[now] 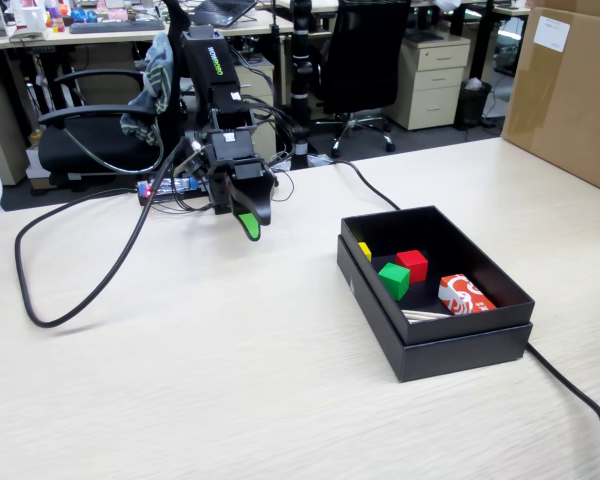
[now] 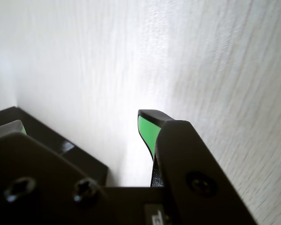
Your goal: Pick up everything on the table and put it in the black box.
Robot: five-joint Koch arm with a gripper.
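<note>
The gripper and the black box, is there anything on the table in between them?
No. In the fixed view only bare table lies between the gripper and the black box.

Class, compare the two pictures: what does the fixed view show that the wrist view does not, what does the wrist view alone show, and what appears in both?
Only the fixed view shows the inside of the black box: a red cube, a green cube, a yellow piece and a red-and-white packet. It also shows the whole arm, a black cable and office chairs behind.

Only the wrist view shows the green pad up close, with a gap between the jaws.

Both show the gripper, the box and the pale wooden table.
</note>
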